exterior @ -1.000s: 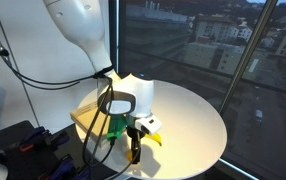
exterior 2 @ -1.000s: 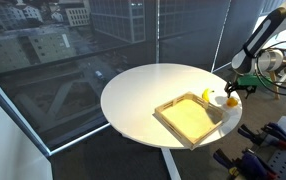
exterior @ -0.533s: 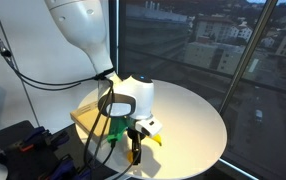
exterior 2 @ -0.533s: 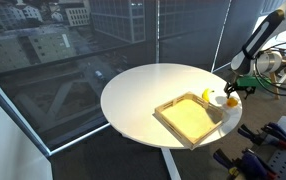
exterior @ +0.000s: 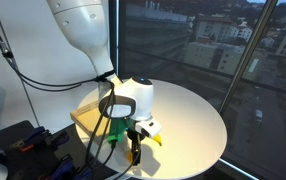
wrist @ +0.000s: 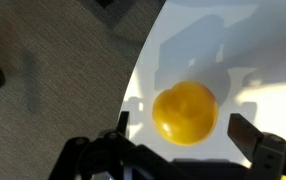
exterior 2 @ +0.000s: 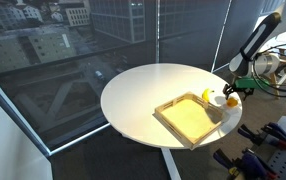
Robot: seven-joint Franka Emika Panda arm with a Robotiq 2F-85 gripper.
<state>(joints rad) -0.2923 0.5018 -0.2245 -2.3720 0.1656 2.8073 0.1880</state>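
Yellow round object (wrist: 186, 112) lies near the table (wrist: 183, 45) edge; claw (wrist: 186, 130) — spread wide — hangs above it.

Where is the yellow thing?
In the wrist view the yellow thing lies on the white table near its edge, between the fingers of the open gripper; in an exterior view it is beside the wooden tray.

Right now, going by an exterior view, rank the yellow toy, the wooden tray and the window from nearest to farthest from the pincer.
1. The yellow toy, directly beneath the open pincer, by the table edge.
2. The wooden tray, next to it on the table.
3. The window, beyond the table's far side.
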